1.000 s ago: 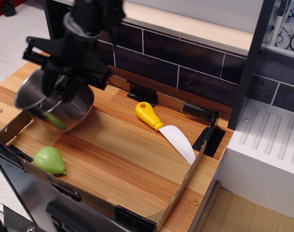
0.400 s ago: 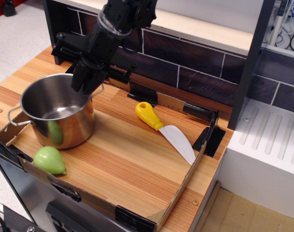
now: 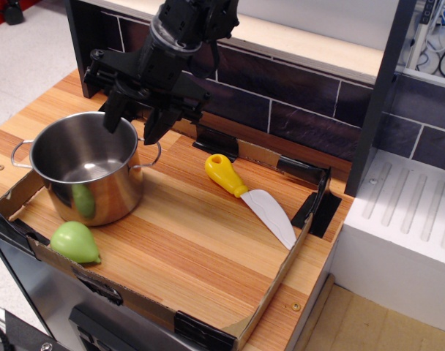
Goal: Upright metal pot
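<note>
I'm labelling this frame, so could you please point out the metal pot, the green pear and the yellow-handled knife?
metal pot (image 3: 105, 194): the only camera view, on its shiny outer side wall.
green pear (image 3: 74, 241): same view, on the middle of its body.
yellow-handled knife (image 3: 224, 174): same view, on the yellow handle.

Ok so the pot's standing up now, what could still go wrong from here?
1. The open tool hangs just above the metal pot's back rim; a sideways pull-away could clip the rim or right handle and tip it.
2. The green pear sits close against the pot's front, so any nudge could push it toward the cardboard edge.
</note>
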Available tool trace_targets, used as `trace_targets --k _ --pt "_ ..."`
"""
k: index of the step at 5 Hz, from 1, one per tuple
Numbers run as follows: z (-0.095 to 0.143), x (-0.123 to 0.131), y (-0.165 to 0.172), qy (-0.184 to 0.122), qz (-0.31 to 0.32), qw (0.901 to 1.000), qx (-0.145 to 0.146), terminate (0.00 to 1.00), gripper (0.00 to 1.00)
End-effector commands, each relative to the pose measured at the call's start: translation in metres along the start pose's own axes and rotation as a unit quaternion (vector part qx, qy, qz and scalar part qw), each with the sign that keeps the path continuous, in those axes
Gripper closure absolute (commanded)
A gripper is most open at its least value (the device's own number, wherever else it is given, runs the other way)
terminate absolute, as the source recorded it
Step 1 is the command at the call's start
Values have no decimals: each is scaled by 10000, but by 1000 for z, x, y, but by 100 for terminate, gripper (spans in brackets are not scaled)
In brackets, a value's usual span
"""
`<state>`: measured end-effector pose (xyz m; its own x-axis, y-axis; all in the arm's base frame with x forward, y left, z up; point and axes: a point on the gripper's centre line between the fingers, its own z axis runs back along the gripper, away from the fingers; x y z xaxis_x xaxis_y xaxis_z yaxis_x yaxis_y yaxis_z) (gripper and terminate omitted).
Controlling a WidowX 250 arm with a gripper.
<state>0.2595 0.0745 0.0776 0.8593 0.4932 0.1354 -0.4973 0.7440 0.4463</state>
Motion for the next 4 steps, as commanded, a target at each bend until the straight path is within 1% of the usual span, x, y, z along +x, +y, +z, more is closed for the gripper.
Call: trace_targets --k 1,2,3,4 --pt "12 14 9 -227 288 9991 -210 0 0" --pt "36 17 14 -151 354 9939 -1035 0 0" --pt "82 19 21 -104 393 9829 -1796 0 0" --pt "118 22 26 -99 347 9704 -2389 0 0"
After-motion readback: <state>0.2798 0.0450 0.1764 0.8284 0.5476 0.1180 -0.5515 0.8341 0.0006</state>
